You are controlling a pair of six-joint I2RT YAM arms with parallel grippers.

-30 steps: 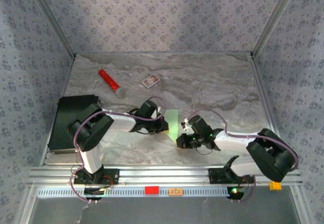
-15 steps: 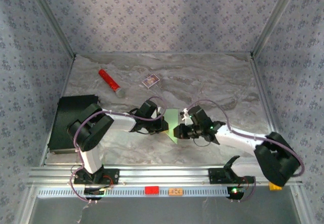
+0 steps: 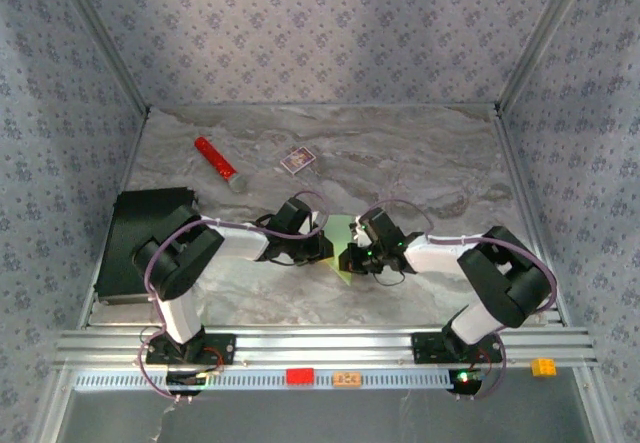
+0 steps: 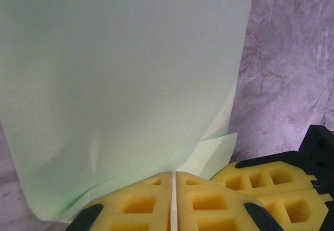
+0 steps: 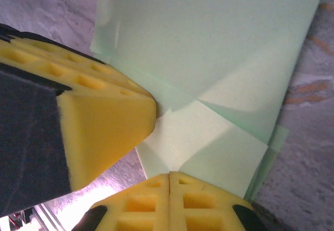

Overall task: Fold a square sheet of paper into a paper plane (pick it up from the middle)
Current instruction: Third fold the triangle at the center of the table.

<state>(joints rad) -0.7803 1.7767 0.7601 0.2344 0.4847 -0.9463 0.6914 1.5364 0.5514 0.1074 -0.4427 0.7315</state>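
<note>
Touching left claw (image 4: 173,178) and right claw (image 5: 169,178) tips: square sheet of paper (image 4: 120,74)

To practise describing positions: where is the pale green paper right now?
In the top view, the square sheet of paper lies on the table, between the left gripper and the right gripper, whose shut fingers touch it.

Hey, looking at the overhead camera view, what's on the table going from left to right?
black box → red cylinder → purple-and-white card box → left gripper → square sheet of paper, pinched between the two → right gripper
</note>
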